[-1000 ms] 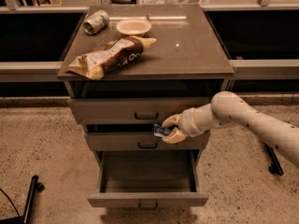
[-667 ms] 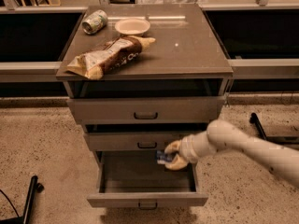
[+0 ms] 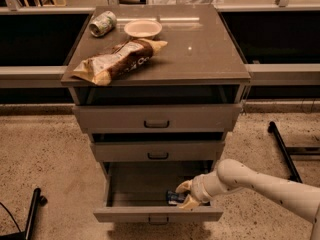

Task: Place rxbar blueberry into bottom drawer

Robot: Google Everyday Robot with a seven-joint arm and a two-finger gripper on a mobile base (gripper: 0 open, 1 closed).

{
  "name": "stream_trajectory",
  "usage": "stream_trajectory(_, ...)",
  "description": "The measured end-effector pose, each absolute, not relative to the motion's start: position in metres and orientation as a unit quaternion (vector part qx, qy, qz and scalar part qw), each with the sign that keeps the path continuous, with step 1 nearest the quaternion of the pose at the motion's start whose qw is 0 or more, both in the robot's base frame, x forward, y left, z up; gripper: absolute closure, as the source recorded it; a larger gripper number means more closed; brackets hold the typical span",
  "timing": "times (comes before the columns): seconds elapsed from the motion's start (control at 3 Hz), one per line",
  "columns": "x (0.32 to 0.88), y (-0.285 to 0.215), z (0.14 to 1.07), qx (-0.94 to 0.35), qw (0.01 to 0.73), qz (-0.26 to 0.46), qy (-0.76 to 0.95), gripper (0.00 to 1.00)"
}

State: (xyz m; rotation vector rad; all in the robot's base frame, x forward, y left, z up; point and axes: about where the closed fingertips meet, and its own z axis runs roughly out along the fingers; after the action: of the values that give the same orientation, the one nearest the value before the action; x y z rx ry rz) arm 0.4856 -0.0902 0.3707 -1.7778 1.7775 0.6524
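Note:
The bottom drawer (image 3: 158,214) is pulled open below two shallower grey drawers. My gripper (image 3: 184,195) reaches in from the right and sits low inside the drawer's right front part. It is shut on the rxbar blueberry (image 3: 174,198), a small dark blue bar sticking out to the left of the fingers, just above or on the drawer floor near the front wall. The cream arm runs off to the lower right.
On the cabinet top (image 3: 210,49) lie a brown and white chip bag (image 3: 117,60), a can on its side (image 3: 102,23) and a small bowl (image 3: 143,28). A black stand leg (image 3: 282,149) is on the floor right, another (image 3: 32,209) at lower left.
My gripper has moved down with the bar, from in front of the middle drawer into the open bottom drawer.

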Motion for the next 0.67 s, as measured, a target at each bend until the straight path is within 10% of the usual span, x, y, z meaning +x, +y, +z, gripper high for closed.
stream_trajectory(0.67,0.518,-0.095,0.334,-0.603,0.281,0.234,0.709,1.00)
